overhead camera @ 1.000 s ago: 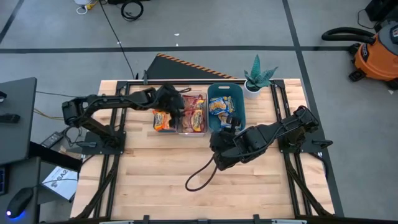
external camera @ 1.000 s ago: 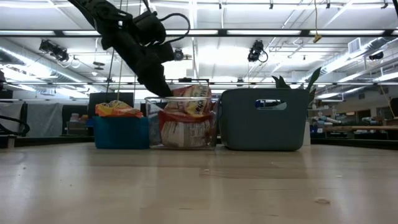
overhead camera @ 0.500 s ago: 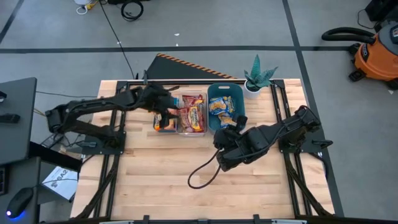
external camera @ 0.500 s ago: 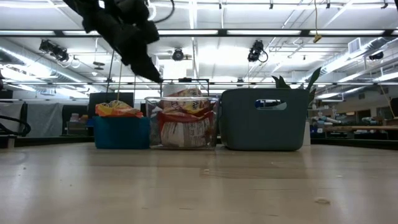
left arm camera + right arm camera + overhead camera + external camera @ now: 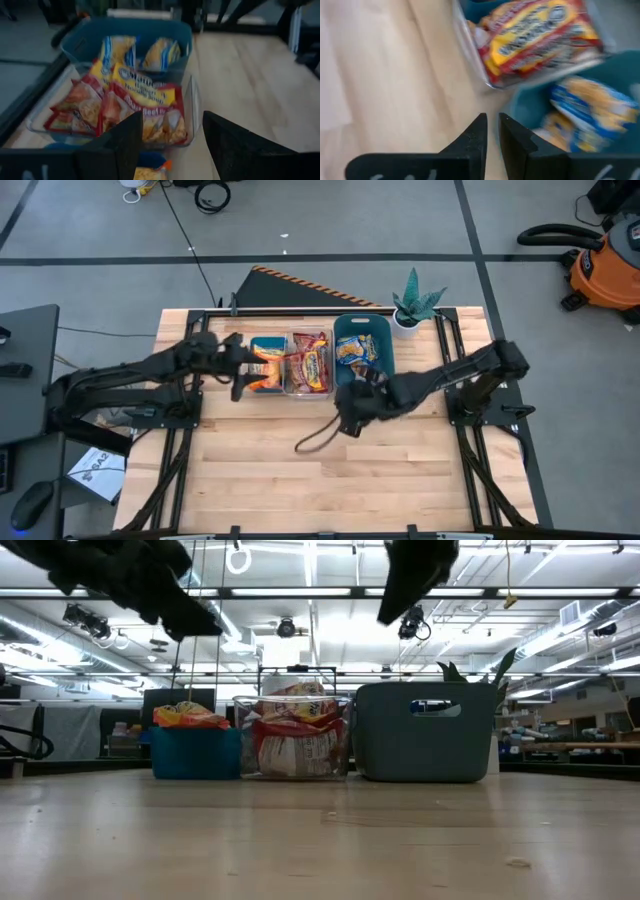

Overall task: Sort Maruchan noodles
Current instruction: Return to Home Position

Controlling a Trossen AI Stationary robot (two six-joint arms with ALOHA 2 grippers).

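Observation:
Three bins stand in a row on the table's far half. A small blue bin [image 5: 262,366] holds orange packets [image 5: 188,716]. A clear bin [image 5: 308,364] holds dark red packets [image 5: 127,105]. A teal bin [image 5: 362,352] holds blue packets with yellow print [image 5: 585,107]. My left gripper [image 5: 237,374] hangs open, empty, beside the blue bin on its left side [image 5: 170,150]. My right gripper [image 5: 350,392] is shut and empty, just near of the seam between the clear and teal bins [image 5: 492,125]. In the low view both grippers are raised above the bin rims.
A dark cable loop [image 5: 315,442] hangs from the right gripper over the bare wood. A potted plant [image 5: 415,305] stands at the far right corner, behind the teal bin. Open wood spans the near half of the table [image 5: 330,490].
My left gripper has drawn up out of the clear bin and moved toward the table's left edge, past the blue bin. My right gripper has come down, closing on the bins. The packets in the bins have stayed put.

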